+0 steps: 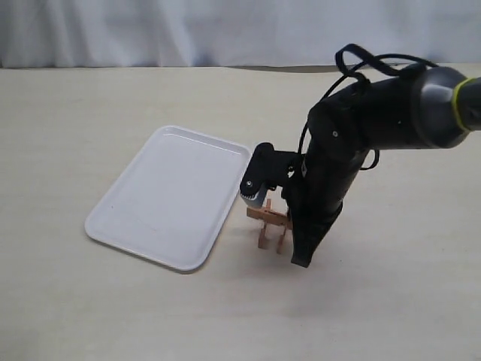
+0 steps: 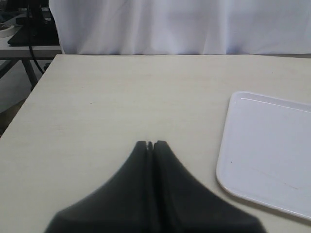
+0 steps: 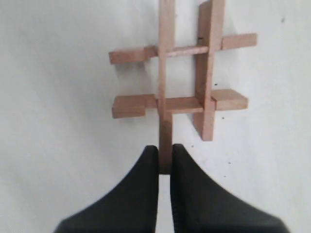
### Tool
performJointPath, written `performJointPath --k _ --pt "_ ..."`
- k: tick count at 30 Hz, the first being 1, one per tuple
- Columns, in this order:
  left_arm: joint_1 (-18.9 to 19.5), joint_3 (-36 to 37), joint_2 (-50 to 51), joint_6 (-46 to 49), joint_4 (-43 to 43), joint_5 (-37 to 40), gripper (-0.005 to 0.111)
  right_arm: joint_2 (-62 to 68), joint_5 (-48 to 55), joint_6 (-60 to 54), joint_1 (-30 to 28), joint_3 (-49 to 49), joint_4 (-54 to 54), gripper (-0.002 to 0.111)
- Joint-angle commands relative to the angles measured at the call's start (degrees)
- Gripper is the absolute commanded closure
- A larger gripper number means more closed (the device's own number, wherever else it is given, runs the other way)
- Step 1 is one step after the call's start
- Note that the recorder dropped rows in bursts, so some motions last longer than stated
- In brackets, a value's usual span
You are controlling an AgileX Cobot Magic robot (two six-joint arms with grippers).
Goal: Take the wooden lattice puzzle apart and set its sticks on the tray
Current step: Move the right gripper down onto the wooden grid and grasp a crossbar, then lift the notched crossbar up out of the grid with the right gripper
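Left gripper, its jaws pressed together on nothing, hovers over the table just beside the white tray. Right of the tray's edge, near but not touching it, is the wooden lattice puzzle, three of its four sticks still interlocked. Right gripper pinches the end of one stick.

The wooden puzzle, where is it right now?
In the exterior view the wooden lattice puzzle sits just right of the tray, near the middle. The right gripper is pinching the end of one stick.
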Motion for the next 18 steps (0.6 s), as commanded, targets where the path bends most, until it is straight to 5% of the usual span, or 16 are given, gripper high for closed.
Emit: performJointPath --k 1,13,18 --pt "-0.43 0.18 -0.15 0.06 0.11 -0.36 0.107 -5.24 0.29 0.18 0.00 -0.51 -0.40 0.104" --pt "-0.43 0.18 -0.15 0.06 0.11 -0.36 0.107 -10.75 -5.76 4.48 0.48 -0.40 8.28 0.104" --pt "-0.43 0.18 -0.15 0.06 0.11 -0.36 0.107 -10.51 -8.19 4.59 6.86 -0.40 10.49 0.104"
